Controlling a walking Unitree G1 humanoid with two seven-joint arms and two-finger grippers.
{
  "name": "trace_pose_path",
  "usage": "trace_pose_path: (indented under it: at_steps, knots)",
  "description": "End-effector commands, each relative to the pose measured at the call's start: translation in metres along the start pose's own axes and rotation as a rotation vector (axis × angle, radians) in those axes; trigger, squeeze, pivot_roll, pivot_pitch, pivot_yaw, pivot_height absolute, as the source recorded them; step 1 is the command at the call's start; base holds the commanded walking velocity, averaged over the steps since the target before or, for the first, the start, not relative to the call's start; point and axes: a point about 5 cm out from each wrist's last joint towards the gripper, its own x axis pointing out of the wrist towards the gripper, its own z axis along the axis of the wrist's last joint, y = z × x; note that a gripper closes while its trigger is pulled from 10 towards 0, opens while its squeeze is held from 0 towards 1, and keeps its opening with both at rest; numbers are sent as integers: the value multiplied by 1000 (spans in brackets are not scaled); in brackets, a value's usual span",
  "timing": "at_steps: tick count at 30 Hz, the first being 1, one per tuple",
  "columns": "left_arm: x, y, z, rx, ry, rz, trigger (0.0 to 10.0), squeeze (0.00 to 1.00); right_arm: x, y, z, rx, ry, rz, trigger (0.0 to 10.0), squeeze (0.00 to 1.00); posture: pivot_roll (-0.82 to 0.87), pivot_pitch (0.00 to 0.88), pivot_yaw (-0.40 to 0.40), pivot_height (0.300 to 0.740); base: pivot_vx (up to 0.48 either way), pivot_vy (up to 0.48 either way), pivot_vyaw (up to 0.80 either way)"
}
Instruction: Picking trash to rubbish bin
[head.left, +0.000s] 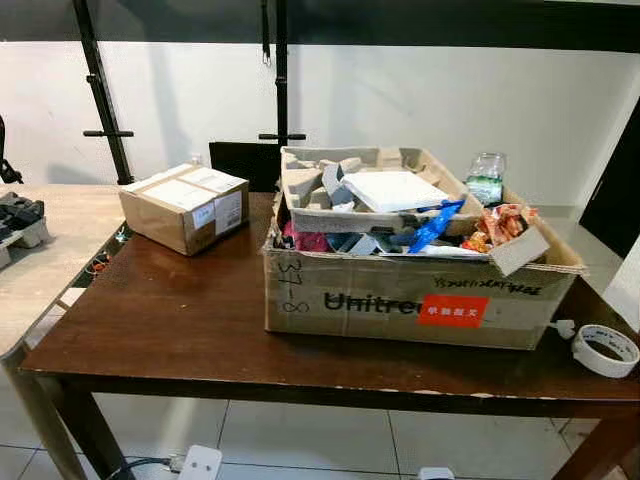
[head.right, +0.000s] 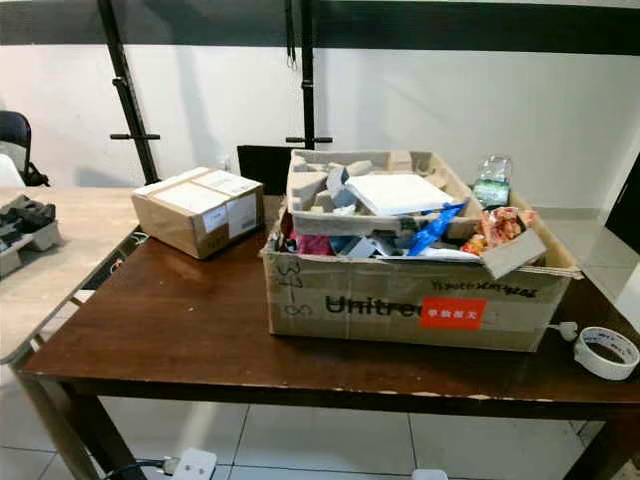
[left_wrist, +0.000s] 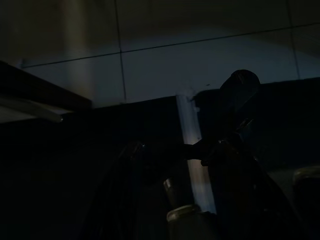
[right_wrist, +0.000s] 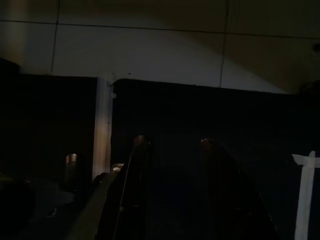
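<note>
A big open cardboard box printed "Unitree" stands on the dark wooden table, right of centre. It is heaped with trash: a grey pulp tray, a white flat sheet, a blue wrapper, an orange snack wrapper and a clear plastic bottle at the back right. Both arms hang low in the shade beside the table. In the very dark right wrist view my right gripper stands open with nothing between its fingers. My left gripper is a dim outline over the tiled floor.
A small sealed cardboard box sits at the table's back left. A roll of white tape lies at the front right corner. A light wooden table adjoins on the left. A power strip lies on the floor below.
</note>
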Motion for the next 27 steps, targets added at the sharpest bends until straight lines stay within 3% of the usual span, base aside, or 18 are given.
trace_pose_path:
  at_steps: [1, 6, 11, 16, 27]
  knots:
    - [-1, -2, -6, 0, 20, -6, 10000, 0, -2, 0, -8, 10, 29, -6, 10000, 0, -106, 119, 0, 740, 0, -281, 0]
    - [-1, -2, -7, -10, 23, -6, 10000, 0, -2, -1, -9, 10, 30, -7, 10000, 0, -106, 119, -1, 740, 0, -268, 0]
    - [-1, -2, -6, -111, 23, -10, 10000, 0, -2, -1, -8, 9, 30, -7, 10000, 0, -104, 118, -2, 740, 0, 79, 0]
    - [-1, -1, -5, -105, 21, -4, 10000, 0, -2, 0, -8, 9, 29, -5, 10000, 0, -104, 119, -3, 740, 0, 463, 0]
    - [-1, -1, -7, -104, 25, -10, 10000, 0, -2, -1, -9, 7, 34, -3, 10000, 0, -104, 122, -5, 740, 0, 61, 0]
